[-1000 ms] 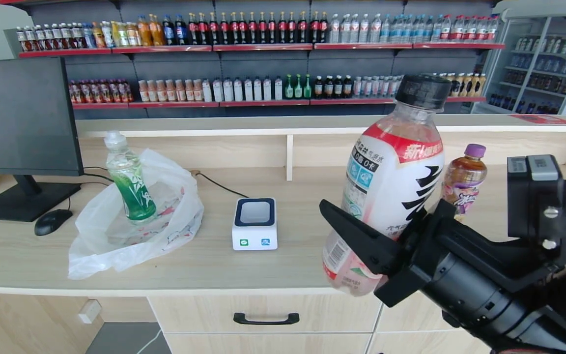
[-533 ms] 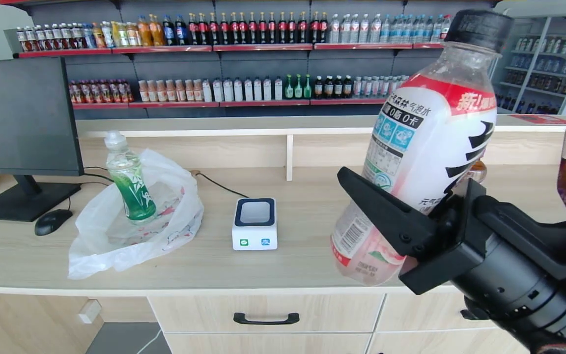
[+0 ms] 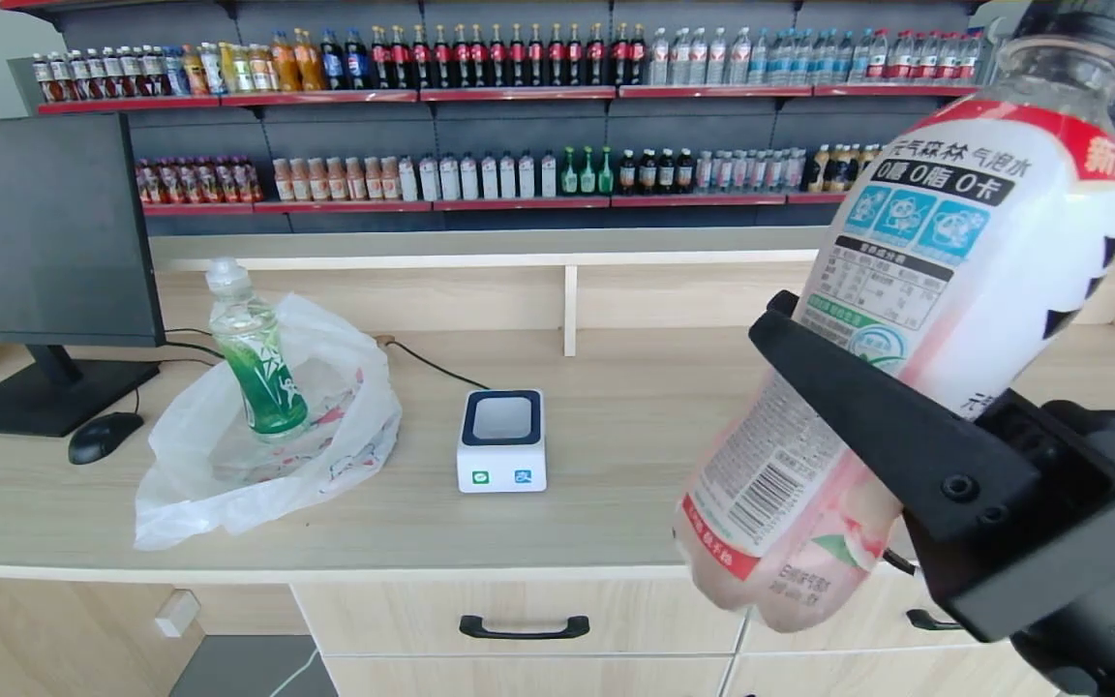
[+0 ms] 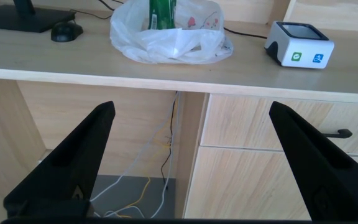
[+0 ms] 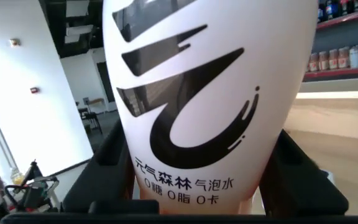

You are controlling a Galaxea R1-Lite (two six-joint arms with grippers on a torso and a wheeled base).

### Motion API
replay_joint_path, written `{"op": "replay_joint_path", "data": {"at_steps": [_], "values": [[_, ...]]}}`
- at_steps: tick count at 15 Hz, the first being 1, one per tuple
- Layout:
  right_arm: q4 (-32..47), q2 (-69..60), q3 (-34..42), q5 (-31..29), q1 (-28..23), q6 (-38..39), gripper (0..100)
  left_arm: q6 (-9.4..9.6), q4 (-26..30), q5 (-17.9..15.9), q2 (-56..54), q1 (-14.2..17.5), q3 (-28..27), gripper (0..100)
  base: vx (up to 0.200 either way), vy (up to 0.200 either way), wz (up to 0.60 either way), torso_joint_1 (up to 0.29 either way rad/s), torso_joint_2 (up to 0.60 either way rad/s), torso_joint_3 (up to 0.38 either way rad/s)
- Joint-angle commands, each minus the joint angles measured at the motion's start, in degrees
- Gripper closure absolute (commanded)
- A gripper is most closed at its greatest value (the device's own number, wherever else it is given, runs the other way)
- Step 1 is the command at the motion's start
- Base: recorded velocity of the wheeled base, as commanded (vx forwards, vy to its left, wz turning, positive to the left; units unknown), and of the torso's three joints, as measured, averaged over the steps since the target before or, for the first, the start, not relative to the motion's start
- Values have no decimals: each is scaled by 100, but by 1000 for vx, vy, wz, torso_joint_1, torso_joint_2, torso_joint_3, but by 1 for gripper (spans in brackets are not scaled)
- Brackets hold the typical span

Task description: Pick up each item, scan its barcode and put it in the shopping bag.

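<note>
Higher and closer to the head camera than a second ago, the right pincer (image 3: 891, 407) is clamped on the peach soda bottle (image 3: 916, 319), tilted above the bench (image 3: 616, 503) front edge. Scanning seems in hand: next its barcode (image 3: 768, 492) must swing left and down to face the scanner (image 3: 502, 440), near the shopping bag (image 3: 228, 474) holding a green bottle (image 3: 253, 353). The left wrist view adds the left pincer (image 4: 191, 107), apart and empty, roughly at bench level.
</note>
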Motion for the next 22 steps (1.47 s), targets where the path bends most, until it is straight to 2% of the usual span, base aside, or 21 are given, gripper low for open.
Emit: {"op": "replay_joint_path", "data": {"at_steps": [1, 3, 7, 12, 18, 22], "values": [[2, -189, 135, 27, 169, 432, 100, -1, -7, 1, -2, 0, 1, 0, 0, 0, 0, 0, 0, 0], [2, -285, 91, 142, 275, 959, 100, -1, 2, 1, -2, 0, 1, 0, 0, 0, 0, 0, 0, 0], [2, -215, -5, 282, 213, 1047, 100, -1, 2, 1, -2, 0, 1, 0, 0, 0, 0, 0, 0, 0], [2, -180, -251, 291, 204, 1082, 100, -1, 2, 1, -2, 0, 1, 0, 0, 0, 0, 0, 0, 0], [2, -338, -172, 291, 204, 1161, 100, -1, -7, 1, -2, 0, 1, 0, 0, 0, 0, 0, 0, 0], [2, -347, -155, 282, 195, 801, 100, -1, 2, 1, -2, 0, 1, 0, 0, 0, 0, 0, 0, 0]]}}
